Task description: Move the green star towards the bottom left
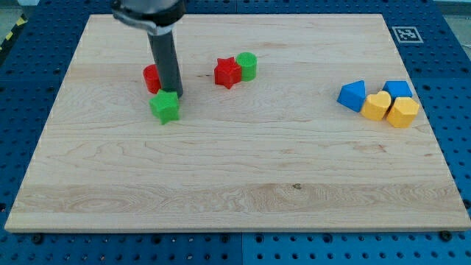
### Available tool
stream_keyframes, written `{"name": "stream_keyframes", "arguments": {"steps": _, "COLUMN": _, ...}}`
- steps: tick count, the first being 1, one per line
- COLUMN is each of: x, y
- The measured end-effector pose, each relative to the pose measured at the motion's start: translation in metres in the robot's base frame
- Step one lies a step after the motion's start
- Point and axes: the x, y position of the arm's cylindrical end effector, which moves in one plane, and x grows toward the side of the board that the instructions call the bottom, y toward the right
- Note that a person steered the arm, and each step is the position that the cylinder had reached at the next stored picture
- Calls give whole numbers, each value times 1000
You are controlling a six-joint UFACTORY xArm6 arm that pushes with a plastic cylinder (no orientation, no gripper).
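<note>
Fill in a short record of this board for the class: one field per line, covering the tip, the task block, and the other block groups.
tip: my tip touches the upper edge of the green star
behind rod: red block, partly hidden, shape unclear
centre top: red star touching green cylinder
view's right cluster: two blue blocks, yellow heart, yellow block
surface: wooden board
</note>
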Motion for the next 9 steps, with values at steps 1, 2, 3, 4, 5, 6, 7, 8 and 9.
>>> {"name": "stream_keyframes", "arguments": {"steps": 1, "x": 46, "y": 25}}
{"name": "stream_keyframes", "arguments": {"steps": 2, "x": 69, "y": 57}}
{"name": "stream_keyframes", "arguments": {"steps": 3, "x": 51, "y": 60}}
{"name": "stream_keyframes", "arguments": {"steps": 4, "x": 56, "y": 35}}
{"name": "stream_keyframes", "arguments": {"steps": 5, "x": 61, "y": -15}}
{"name": "stream_keyframes", "arguments": {"steps": 6, "x": 59, "y": -33}}
{"name": "stream_keyframes", "arguments": {"steps": 7, "x": 38, "y": -34}}
{"name": "stream_keyframes", "arguments": {"steps": 8, "x": 12, "y": -39}}
{"name": "stream_keyframes", "arguments": {"steps": 9, "x": 5, "y": -51}}
